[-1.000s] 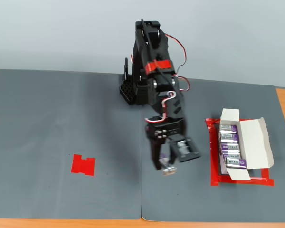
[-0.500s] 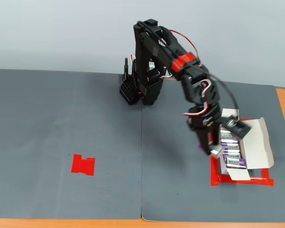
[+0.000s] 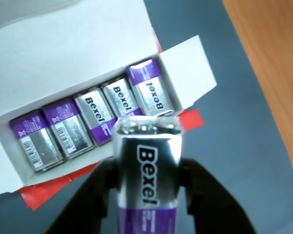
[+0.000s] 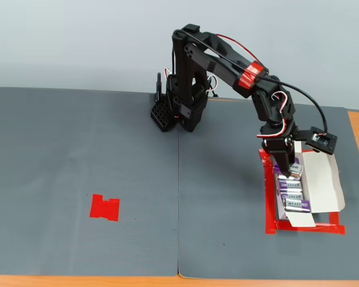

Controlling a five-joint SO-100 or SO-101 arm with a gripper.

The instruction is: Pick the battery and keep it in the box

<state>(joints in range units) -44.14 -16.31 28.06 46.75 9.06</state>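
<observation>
— Where are we?
— Our hand (image 3: 147, 204) is clamped on the battery (image 3: 147, 165), hanging just above the box (image 4: 321, 179).
— And next?
— We judge it must go down into whatever gap remains; five batteries (image 3: 90, 124) sit inside.

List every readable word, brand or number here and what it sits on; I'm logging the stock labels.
"Bexel": on the battery held in the end effector.
"Bexel": on three batteries in the box, at its right end in the wrist view.
Barcodes and small print on the two left batteries: too small to read.
Fixed view: battery labels too small to read.
</observation>
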